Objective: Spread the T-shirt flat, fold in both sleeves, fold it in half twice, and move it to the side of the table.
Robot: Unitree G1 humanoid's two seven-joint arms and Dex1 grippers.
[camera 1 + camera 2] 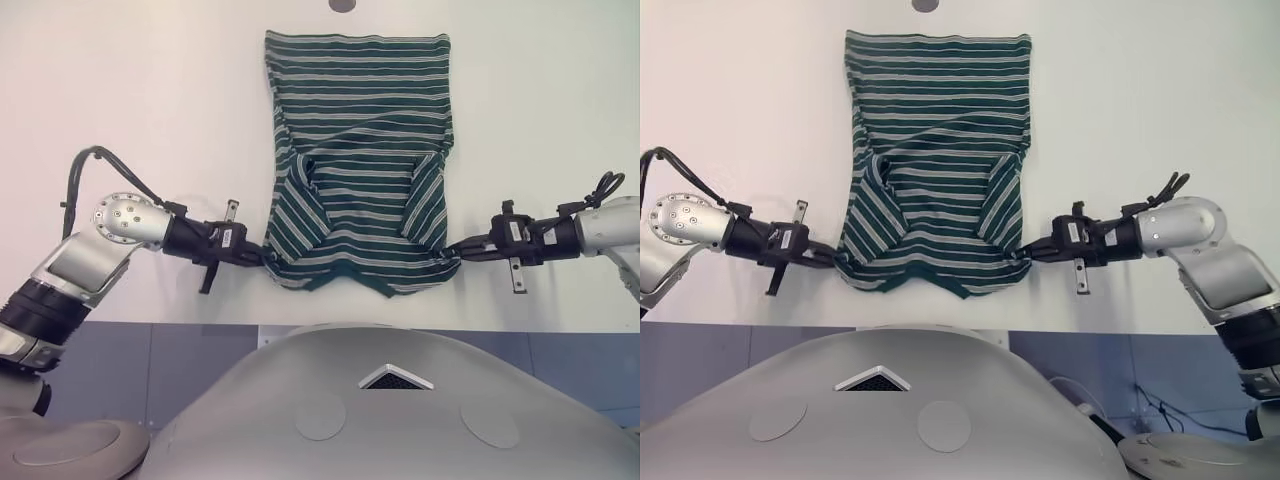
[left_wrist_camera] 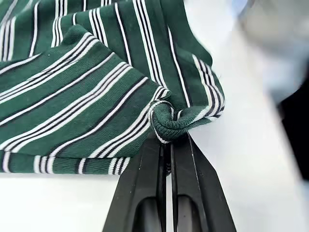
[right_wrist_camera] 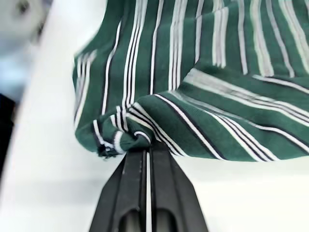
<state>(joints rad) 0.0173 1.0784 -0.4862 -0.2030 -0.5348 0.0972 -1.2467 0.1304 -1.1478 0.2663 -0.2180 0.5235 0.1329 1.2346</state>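
- The T-shirt (image 1: pixel 355 130) lies flat in the middle of the white tabletop (image 1: pixel 150 100), with both sleeves folded in over its back
- My left gripper (image 1: pixel 264 256) is clamped on the shirt's near left corner and my right gripper (image 1: pixel 457 250) on its near right corner, each pinching a small bunch of knit
- I judge the fabric light, soft and limp, so it will sag between the two holds; I'd carry both corners evenly toward the shirt's far hem

A white table (image 1: pixel 130 90) carries a green striped T-shirt (image 1: pixel 360 120) at its middle, sleeves folded in. Just beyond its far edge sits a small dark round spot (image 1: pixel 342 4), perhaps a hole.
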